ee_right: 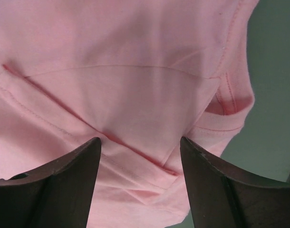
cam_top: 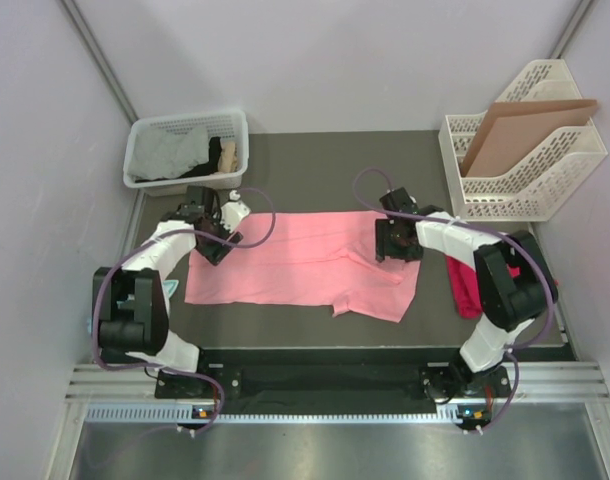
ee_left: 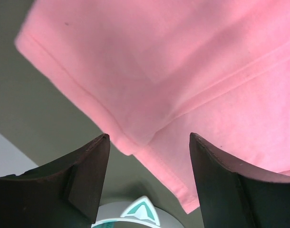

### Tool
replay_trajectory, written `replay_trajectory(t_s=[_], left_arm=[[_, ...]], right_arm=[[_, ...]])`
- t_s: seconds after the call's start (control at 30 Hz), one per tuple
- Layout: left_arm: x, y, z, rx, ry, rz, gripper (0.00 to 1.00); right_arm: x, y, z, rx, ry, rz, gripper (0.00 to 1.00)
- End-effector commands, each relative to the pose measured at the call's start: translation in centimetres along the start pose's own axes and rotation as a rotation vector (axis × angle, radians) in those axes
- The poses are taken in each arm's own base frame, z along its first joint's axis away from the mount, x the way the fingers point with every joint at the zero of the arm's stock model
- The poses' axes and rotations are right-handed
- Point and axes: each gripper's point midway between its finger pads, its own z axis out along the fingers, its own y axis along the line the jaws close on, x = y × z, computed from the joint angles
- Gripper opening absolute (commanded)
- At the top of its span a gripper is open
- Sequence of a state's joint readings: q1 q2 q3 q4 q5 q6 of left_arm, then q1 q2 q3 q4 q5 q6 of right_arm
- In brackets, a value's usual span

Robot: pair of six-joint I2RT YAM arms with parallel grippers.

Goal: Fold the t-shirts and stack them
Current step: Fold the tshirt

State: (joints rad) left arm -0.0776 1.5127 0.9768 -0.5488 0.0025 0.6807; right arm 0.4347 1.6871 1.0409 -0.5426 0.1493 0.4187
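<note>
Noted salmon-pink t-shirt (cam_top: 300, 265) spread flat across the middle of the dark table (cam_top: 315, 170), creased at its right end, magenta-red t-shirt (cam_top: 465, 287) bunched just right of it beside the right arm (cam_top: 507, 280). Found left gripper (ee_left: 149, 137) over the pink shirt's far-left corner and right gripper (ee_right: 140, 140) over its far-right end, both with fingers standing apart, unclamped. Logged white basket (cam_top: 185, 118) far left holding grey cloth (cam_top: 173, 152), white file rack (cam_top: 505, 197) far right holding brown cardboard sheet (cam_top: 520, 130).

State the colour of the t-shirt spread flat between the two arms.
The t-shirt is light salmon pink, shown best in the top external view.
</note>
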Motion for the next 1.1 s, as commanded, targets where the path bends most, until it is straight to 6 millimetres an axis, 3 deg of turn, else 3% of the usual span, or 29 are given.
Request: replay_trajectory(t_s=[0.0, 0.07, 0.2, 0.33, 0.47, 0.67, 0.87, 1.07], left_arm=[[1.3, -0.7, 1.0, 0.002, 0.037, -0.007, 0.72], [1.5, -0.8, 0.5, -0.007, 0.035, -0.004, 0.72], [3.2, -2.2, -1.0, 0.009, 0.045, 0.004, 0.73], [4.3, -4.2, -3.5, 0.056, 0.026, 0.000, 0.74], [5.6, -5.1, -5.3, 0.034, -0.007, 0.034, 0.75], [7.4, -6.6, -4.4, 0.067, 0.042, 0.021, 0.75], [8.1, -7.0, -3.4, 0.078, 0.070, 0.012, 0.75], [9.8, -6.9, -2.1, 0.043, 0.125, 0.019, 0.76]], right_arm=[[-1.3, -2.3, -0.2, 0.096, -0.048, 0.076, 0.68], [-1.5, -4.1, -0.8, 0.136, -0.076, 0.131, 0.70], [-2.2, -5.1, -2.8, 0.135, -0.149, 0.167, 0.71], [-2.3, -2.1, -6.1, 0.069, -0.214, 0.053, 0.71], [1.4, 3.2, -8.4, -0.065, -0.201, -0.112, 0.71], [7.9, 7.8, -9.1, -0.207, -0.123, -0.248, 0.71], [12.6, 8.6, -8.4, -0.189, -0.073, -0.374, 0.71], [13.8, 7.2, -8.0, -0.122, -0.060, -0.325, 0.69]])
